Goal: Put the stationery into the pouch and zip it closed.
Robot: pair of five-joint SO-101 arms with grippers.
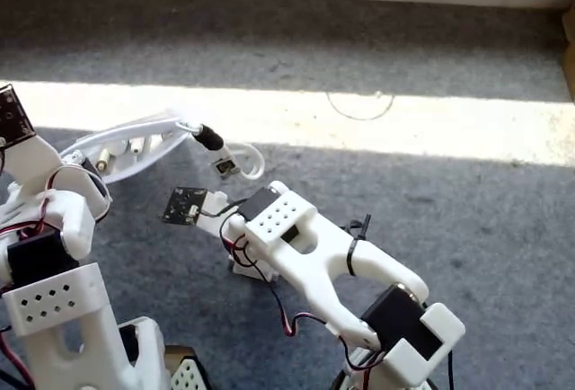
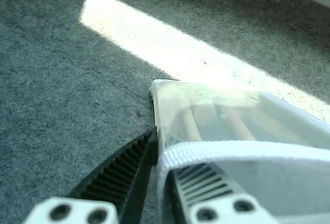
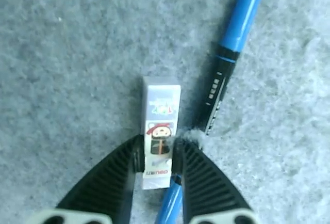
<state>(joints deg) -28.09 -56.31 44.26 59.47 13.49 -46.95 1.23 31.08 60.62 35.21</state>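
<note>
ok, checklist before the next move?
1. Right end effector shut on the eraser: ok.
2. Blue marker free of that grasp: cannot tell; it runs under the end effector beside the eraser.
3. Left end effector shut on the pouch at its rim: ok.
4. Pouch mouth open wide enough: cannot tell.
5. Some stationery inside the pouch: ok, pens show through its wall.

Grey table cover (image 3: 67, 53): fuzzy matt cloth, kinda felt-like. Pouch (image 2: 247, 126): see-through, fine mesh or frosted plastic, hard to tell which, with a white woven tape edge. Eraser (image 3: 161, 131): glossy printed paper sleeve. Marker (image 3: 227, 59): smooth blue and black plastic, slight sheen. Right gripper (image 3: 159, 146) and left gripper (image 2: 162, 154): black ribbed matt plastic jaws on white matt plastic bodies.
</note>
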